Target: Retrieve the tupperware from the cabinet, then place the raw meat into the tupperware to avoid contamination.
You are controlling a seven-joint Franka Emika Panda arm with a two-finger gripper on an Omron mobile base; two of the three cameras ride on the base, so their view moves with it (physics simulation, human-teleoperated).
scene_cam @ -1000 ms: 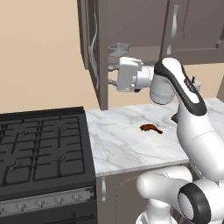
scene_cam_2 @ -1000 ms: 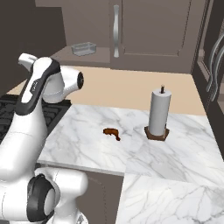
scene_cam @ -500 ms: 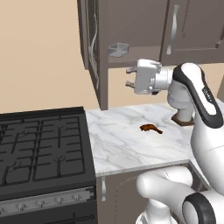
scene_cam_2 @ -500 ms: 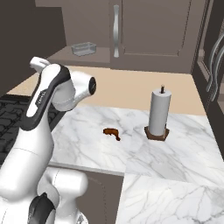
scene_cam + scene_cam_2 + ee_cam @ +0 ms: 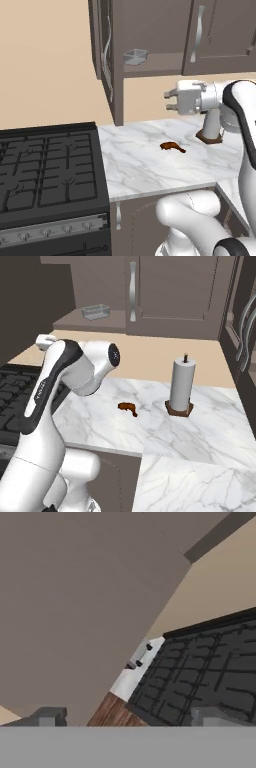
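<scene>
We see a kitchen with one dark wall cabinet (image 5: 150, 30) standing open above a marble table (image 5: 150, 160). One tupperware (image 5: 135, 56), a small pale lidless box, sits on the cabinet's inner shelf, near the front edge and close to the open door (image 5: 102, 45). One piece of raw meat (image 5: 171, 146), reddish-brown and drumstick-shaped, lies on the table, well below the shelf and well apart from the box. One paper towel roll (image 5: 181, 387) stands upright on its brown base, near the meat. One black stove (image 5: 47, 175) sits to the left of the table.

Our tool (image 5: 172, 100) hangs in the air over the table, below the shelf and off to the right of the tupperware, pointing left. Its jaws are spread wide and grasp nothing. In the hand view the fingertips (image 5: 47, 717) frame the cabinet door, a wall and the stove.

We judge that the retrieval has not begun: the box is untouched on the shelf. The main risk is the climb to it. The tool sits below shelf level, so rising carelessly could strike the shelf's underside or the open door. A shallow, light box near an edge may also slide or tip if one finger nudges it before both close. The arm sweeps over the meat and beside the paper towel roll, so a low swing could knock either.
</scene>
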